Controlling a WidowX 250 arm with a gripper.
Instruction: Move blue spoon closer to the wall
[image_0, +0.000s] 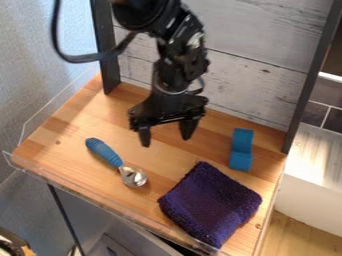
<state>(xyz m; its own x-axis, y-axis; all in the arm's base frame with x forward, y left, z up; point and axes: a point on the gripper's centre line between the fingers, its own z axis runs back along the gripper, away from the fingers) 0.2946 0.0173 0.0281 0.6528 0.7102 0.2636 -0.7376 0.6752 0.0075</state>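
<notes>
The claw (165, 142) hung over the wooden tabletop (137, 105) in the camera view, its two fingers spread wide and pointing down, with nothing held between them. The blue spoon (115, 160) lay on the wood to the picture's lower left of it, apart from the fingers and set on a slant, with the thick ribbed handle (100, 149) towards the upper left and the shiny bowl (133, 177) towards the lower right. The purple cloth (210, 204) lay beyond the bowl, near but not touching, and the blue block (242, 150) stood well apart on the right. The plank wall (247, 75) rose behind the claw.

The spoon looked light and stiff, unlikely to bend or break under a firm squeeze. Its handle seemed the place to take hold, around the middle and across its width, where the plump, ridged shape promised good grip. The smooth, rounded bowl would probably have slipped or rolled away, and a hold too near the handle's far end might have let the bowl end dip or swing.
</notes>
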